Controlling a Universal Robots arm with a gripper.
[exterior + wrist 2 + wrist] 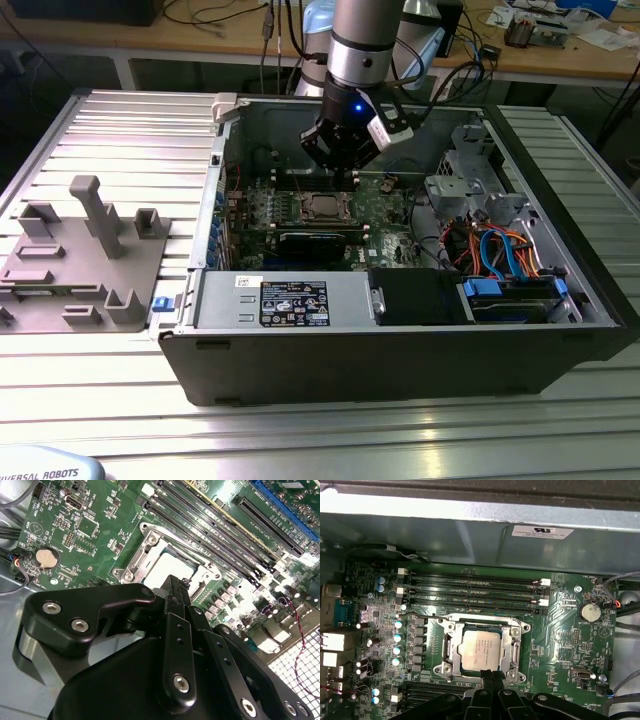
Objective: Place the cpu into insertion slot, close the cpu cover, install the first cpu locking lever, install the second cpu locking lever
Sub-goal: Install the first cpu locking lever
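First wrist view puts the small silvery-grey square cpu (481, 648) at frame centre, seated in the dark metal-rimmed insertion slot (451, 647) on the green motherboard (560, 645), under the thin silvery cpu cover (512, 647). My black fingers (491, 676) are pressed together at its lower edge.

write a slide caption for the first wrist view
Gripper poised at the edge of the cpu cover, closed over the cpu seated in the green motherboard.
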